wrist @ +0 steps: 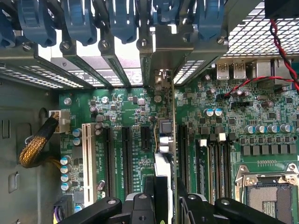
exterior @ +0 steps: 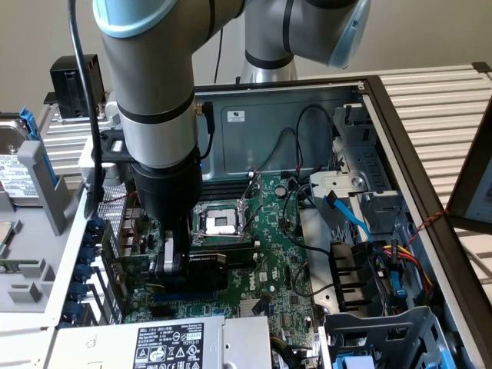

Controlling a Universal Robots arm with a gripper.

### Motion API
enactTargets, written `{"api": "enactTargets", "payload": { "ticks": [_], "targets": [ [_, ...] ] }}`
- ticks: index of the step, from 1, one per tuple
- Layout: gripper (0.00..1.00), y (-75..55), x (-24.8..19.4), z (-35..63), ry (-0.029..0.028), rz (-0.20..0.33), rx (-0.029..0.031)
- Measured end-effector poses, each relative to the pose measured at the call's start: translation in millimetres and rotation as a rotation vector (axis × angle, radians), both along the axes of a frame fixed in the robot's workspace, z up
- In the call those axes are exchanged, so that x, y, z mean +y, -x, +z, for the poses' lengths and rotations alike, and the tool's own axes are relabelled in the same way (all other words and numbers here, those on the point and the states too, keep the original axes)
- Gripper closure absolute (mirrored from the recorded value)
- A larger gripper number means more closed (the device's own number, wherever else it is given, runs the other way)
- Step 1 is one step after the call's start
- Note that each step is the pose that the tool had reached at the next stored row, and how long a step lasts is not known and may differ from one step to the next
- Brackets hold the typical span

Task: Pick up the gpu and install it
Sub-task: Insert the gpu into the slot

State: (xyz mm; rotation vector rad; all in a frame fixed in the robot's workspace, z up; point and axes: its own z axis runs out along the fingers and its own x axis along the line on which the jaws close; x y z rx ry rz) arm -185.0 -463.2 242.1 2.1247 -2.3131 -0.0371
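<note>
The gpu (exterior: 221, 258) is a short card with a black shroud, standing on edge low over the green motherboard (exterior: 288, 254), just in front of the CPU socket (exterior: 219, 223). My gripper (exterior: 171, 265) is shut on it near the middle of its length. In the wrist view the gpu (wrist: 166, 137) shows edge-on, upright between two black expansion slots (wrist: 125, 149). Its metal bracket (wrist: 163, 77) reaches up to the rear slot frame. My gripper (wrist: 164, 198) clamps the card's upper edge between its black fingers (wrist: 140, 205). Whether the card's connector sits fully in the slot is hidden.
Blue retention clips (wrist: 79, 18) line the rear slot openings. A white slot (wrist: 86, 158) and a braided cable (wrist: 39, 142) lie to one side of the card. The power supply (exterior: 169, 342), drive cage (exterior: 384, 338) and loose cables (exterior: 369, 254) crowd the case.
</note>
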Motion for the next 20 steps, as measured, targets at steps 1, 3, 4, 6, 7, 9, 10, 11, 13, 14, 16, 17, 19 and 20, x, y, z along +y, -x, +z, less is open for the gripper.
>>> {"api": "enactTargets", "payload": {
  "ticks": [1, 3, 4, 6, 7, 9, 10, 11, 13, 14, 16, 17, 19, 20],
  "targets": [
    [0.72, -0.1, 0.0, 0.0, 0.0000, 0.000, 0.0000],
    [0.72, -0.2, 0.0, 0.0, 0.0000, 0.000, 0.0001],
    [0.72, -0.3, -0.1, 0.0, 0.0000, 0.000, 0.0000],
    [0.72, -0.3, -0.4, 0.0, 0.0001, 0.000, 0.0001],
    [0.72, -0.4, -0.5, 0.0, 0.0001, 0.000, 0.0001],
    [0.72, -0.4, -0.5, 0.0, 0.0001, 0.000, -0.0001],
    [0.72, -0.4, -0.5, 0.0, 0.0002, 0.000, 0.0000],
    [0.72, -0.4, -0.5, 0.0, 0.0003, 0.000, 0.0000],
    [0.72, -0.5, -0.5, 0.0, 0.0003, 0.000, -0.0006],
    [0.72, -0.5, -0.5, 0.0, 0.0003, 0.000, -0.0009],
    [0.72, -0.4, -0.5, 0.0, 0.0003, -0.001, -0.0020],
    [0.72, -0.4, -0.5, 0.0, 0.0003, -0.001, -0.0021],
    [0.72, -0.3, -0.5, 0.0, 0.0004, -0.001, -0.0025],
    [0.72, -0.2, -0.5, 0.0, 0.0004, -0.001, -0.0027]
  ]
}}
